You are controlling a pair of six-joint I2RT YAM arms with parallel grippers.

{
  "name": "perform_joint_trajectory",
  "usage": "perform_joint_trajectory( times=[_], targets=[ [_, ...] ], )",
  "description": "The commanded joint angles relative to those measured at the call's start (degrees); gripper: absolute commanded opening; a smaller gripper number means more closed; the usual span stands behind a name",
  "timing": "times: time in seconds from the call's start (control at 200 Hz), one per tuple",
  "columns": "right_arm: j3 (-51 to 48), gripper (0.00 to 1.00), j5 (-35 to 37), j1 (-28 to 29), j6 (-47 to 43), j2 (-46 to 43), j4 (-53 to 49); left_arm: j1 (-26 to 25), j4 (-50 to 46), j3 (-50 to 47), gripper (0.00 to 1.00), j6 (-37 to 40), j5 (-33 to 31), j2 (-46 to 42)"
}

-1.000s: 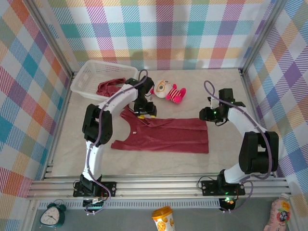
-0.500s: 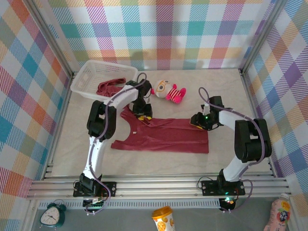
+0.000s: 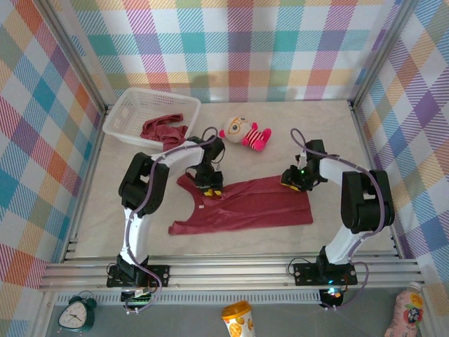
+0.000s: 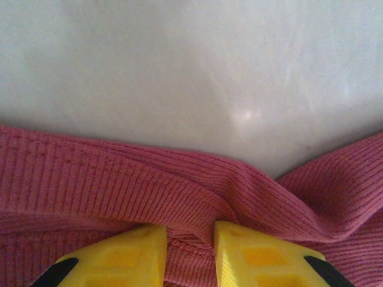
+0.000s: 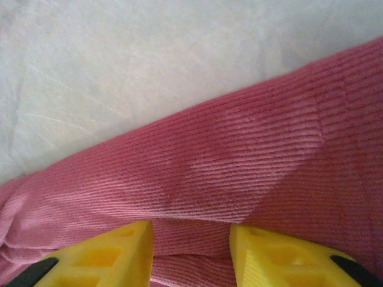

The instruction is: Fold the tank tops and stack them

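Now that left gripper (image 4: 190, 232) and right gripper (image 5: 191, 230) are both at the tank top (image 3: 245, 207), I'm shifting it

the arms (image 3: 132, 235) have white links, bulky black joints (image 3: 366, 200), looping purple cables (image 3: 208, 130) (a green light (image 3: 302, 170) on the right one) and yellow fingertips (image 4: 134, 254).

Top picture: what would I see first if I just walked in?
A big red top lies spread in the middle, with the left gripper and right gripper at its far edge. Behind it sit a striped doll and a white basket holding another red top.
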Motion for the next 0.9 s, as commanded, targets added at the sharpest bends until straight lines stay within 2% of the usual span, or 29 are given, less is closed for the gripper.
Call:
perform_joint_trajectory(
  times=[0.0,0.17,0.38,0.685,0.81,0.9],
  targets=[
    [0.5,0.40,5.1,-1.4,-4.9,1.5,-6.2,-3.0,3.2,-4.0,0.29,-6.5,0.5,-3.1],
    [0.8,0.39,7.1,-2.5,-8.1,0.9,-7.8,-6.1,1.8,-3.7,0.37,-10.1,-2.5,-5.1],
    [-0.1,0.40,4.0,-2.6,-8.5,-3.2,-4.5,-4.2,-9.3,2.9,0.52,-7.0,-15.0,-7.4],
    [-1.7,0.43,0.1,-2.4,-7.4,-5.1,-3.2,1.7,-16.4,7.6,0.51,-1.2,-27.0,-6.5],
    [-2.2,0.43,-0.6,-2.4,-7.1,-5.0,-2.8,3.5,-15.7,7.7,0.50,0.3,-27.3,-5.3],
    [-2.4,0.43,-0.6,-2.4,-7.3,-5.0,-2.7,3.7,-16.2,7.7,0.48,1.3,-30.9,-4.2]
  ],
)
